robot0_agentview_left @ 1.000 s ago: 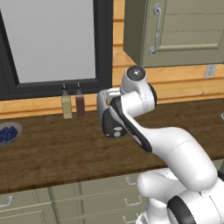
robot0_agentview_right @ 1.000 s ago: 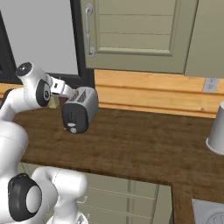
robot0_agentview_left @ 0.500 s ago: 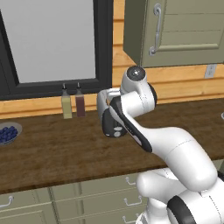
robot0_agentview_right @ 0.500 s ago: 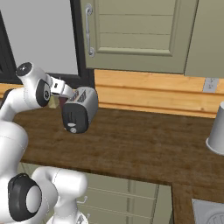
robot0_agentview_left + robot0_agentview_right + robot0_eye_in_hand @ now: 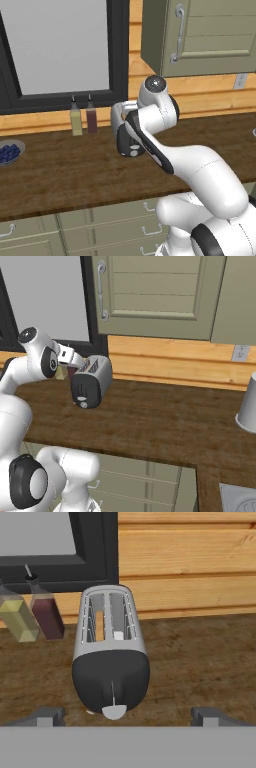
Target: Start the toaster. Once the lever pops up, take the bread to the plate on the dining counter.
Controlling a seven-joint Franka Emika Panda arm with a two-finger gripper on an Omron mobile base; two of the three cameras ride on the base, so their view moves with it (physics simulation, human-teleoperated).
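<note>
The arm hides most of the toaster [image 5: 125, 142] in the left base view. Bread [image 5: 99, 625] sits deep in 1 slot, barely showing.

Likely a kitchen: wooden worktop [image 5: 165, 416], cabinets [image 5: 155, 296], toaster [image 5: 111, 657].

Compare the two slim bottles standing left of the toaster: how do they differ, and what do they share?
The left bottle holds a pale yellow-green liquid, while the right bottle holds a dark red-brown one. In the hand view the left bottle sits at the picture's edge with its top cut off, while the right bottle shows whole with its spout. Both are slim, upright, side by side on the wooden counter against the wall, left of the toaster.
</note>
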